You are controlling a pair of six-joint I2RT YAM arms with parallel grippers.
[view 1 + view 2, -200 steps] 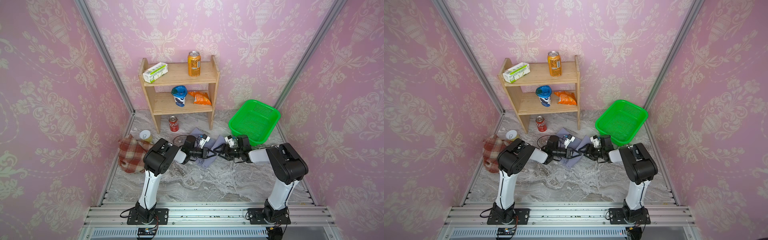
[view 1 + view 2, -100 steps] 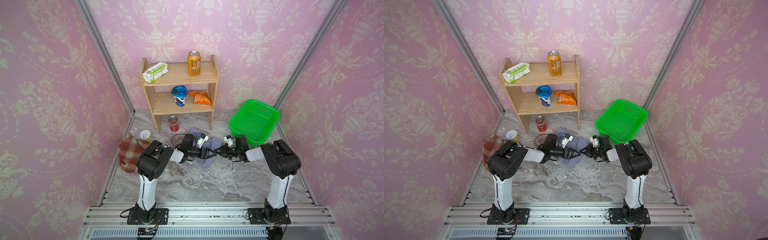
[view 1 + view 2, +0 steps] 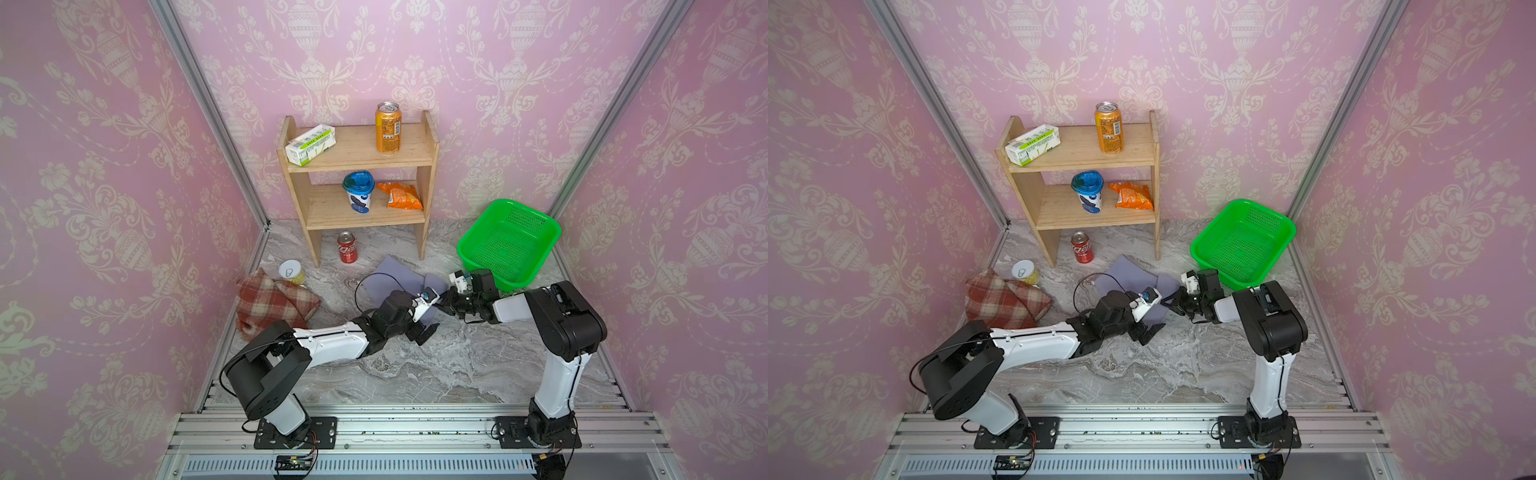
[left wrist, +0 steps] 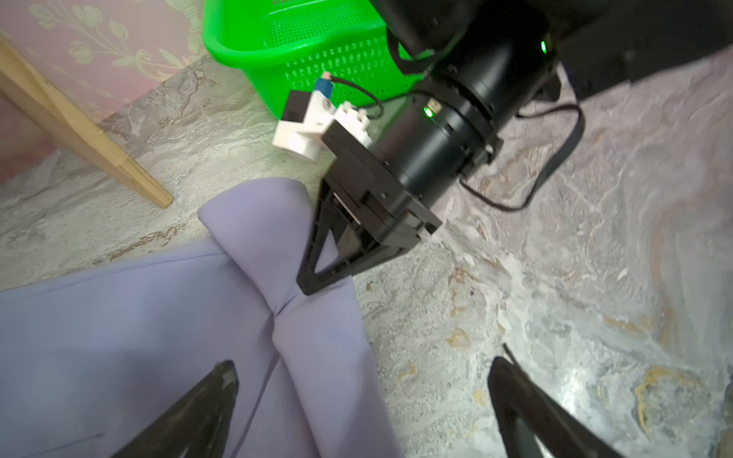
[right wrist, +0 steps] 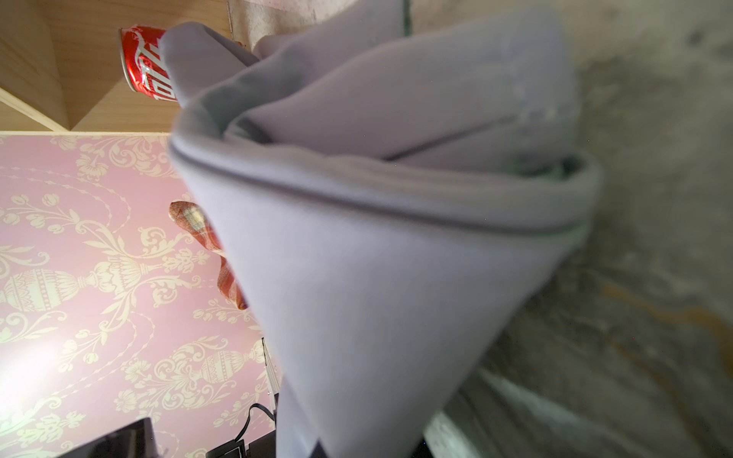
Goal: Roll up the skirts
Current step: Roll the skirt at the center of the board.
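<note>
Right gripper (image 4: 315, 279) is clamped on the lavender-grey skirt (image 4: 119, 317). Its black fingers are pressed together on the thick folded band along the cloth's edge, on the side toward the green basket (image 4: 238, 43). The fabric puckers into a crease just by the tips. In the right wrist view this cloth fills most of the picture, bunched in soft folds with a dark seam line across it. The fingers themselves are hidden under it there.

Left gripper (image 4: 363, 370) stands wide apart and holds nothing. One of its fingers (image 4: 206, 404) hangs over the lavender cloth and the other over the bare marble tabletop (image 4: 555, 277). The end of the folded band runs between them. Neither tip touches the cloth or the marble.

In both top views the two grippers sit nearly tip to tip at the skirt's near corner, on the basket's side. The rest of the skirt lies spread on the marble in front of the wooden shelf (image 3: 361, 162), between the red cola can (image 3: 347, 247) and the basket. A black cable loops over it.

Well apart from both grippers, the plaid skirt (image 3: 270, 303) lies crumpled against the left wall. It is just beside a yellow can with a pull-tab lid (image 3: 291, 272), and neither arm is touching it.
</note>
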